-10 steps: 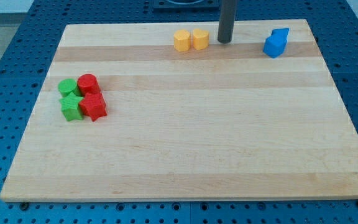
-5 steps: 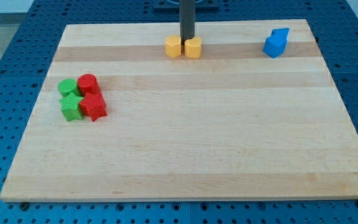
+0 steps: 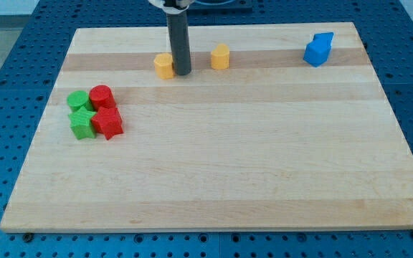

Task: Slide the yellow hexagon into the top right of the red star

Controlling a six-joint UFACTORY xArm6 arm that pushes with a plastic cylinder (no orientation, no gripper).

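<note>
A yellow block, likely the hexagon (image 3: 164,65), lies near the view's top, left of centre. My tip (image 3: 182,72) touches its right side. A second yellow block (image 3: 220,56) sits apart to the right of the rod. The red star (image 3: 108,123) lies at the view's left in a cluster, with a red cylinder (image 3: 102,96) above it, a green star (image 3: 83,123) to its left and a green block (image 3: 78,100) at the upper left.
Two blue blocks (image 3: 318,49) sit together at the view's top right, near the edge of the wooden board (image 3: 221,143). The board lies on a blue perforated table.
My tip has moved left and slightly down, pushing the left yellow block leftward. The two yellow blocks, side by side before, are now apart. The other blocks have not moved.
</note>
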